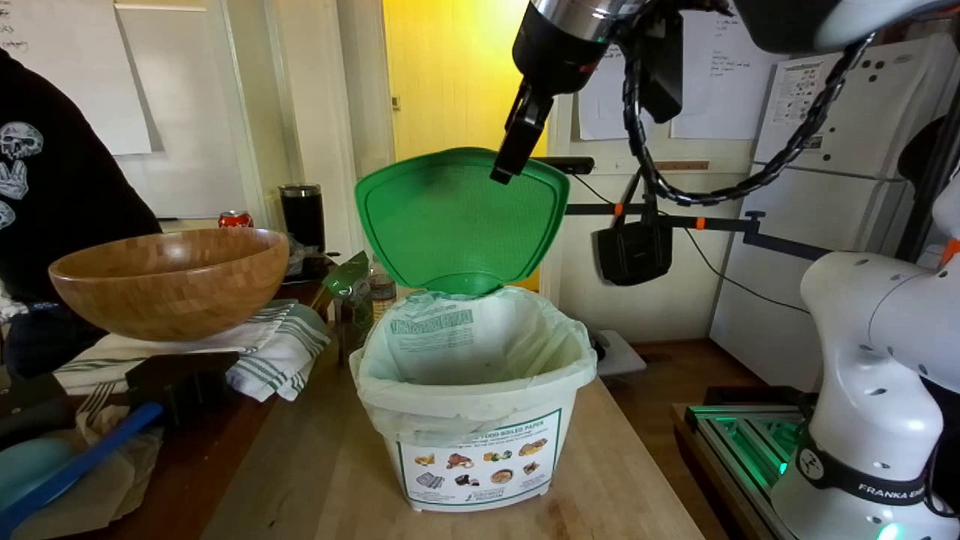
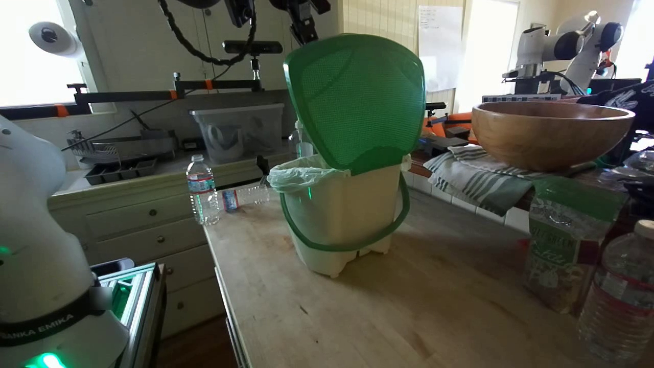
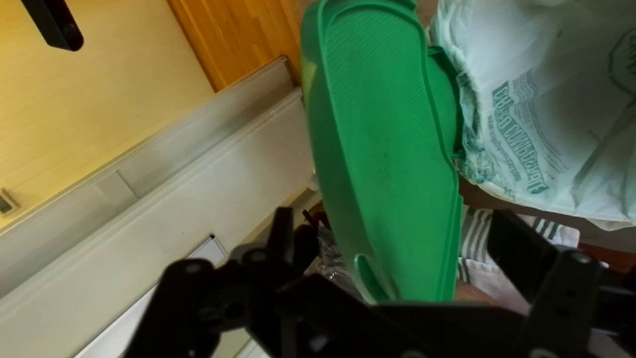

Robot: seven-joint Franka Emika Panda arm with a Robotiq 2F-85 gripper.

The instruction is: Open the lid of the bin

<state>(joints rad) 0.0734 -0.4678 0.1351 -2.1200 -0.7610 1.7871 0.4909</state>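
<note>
Wrist view: the tool [image 3: 396,226] has its two fingers [image 3: 521,253] spread well apart, released, and the green lid [image 3: 392,144] shows between them with a gap on either side. From where I stand, the lid is up, raised at the edge of the white bin [image 2: 342,217] opposite the label [image 1: 480,463], its lower end meeting the rim. In both exterior views the tool hangs by the lid's top edge; whether they touch, I can't tell. The bin sits upright on the wooden bench [image 2: 409,317], its mouth uncovered and a pale liner [image 1: 480,401] folded over the rim. Its green handle [image 2: 334,248] droops down the side below the lid. Near the bin I see an upright water bottle [image 2: 203,191] just beside another bottle [image 2: 250,196] lying on its side. Off to one side, a big wooden bowl [image 1: 172,292] rests on a striped towel [image 1: 281,356], and a snack bag [image 2: 559,255] stands near it beside a clear bottle [image 2: 618,301]. A person in a black top [image 1: 79,172] is near the bowl.
</note>
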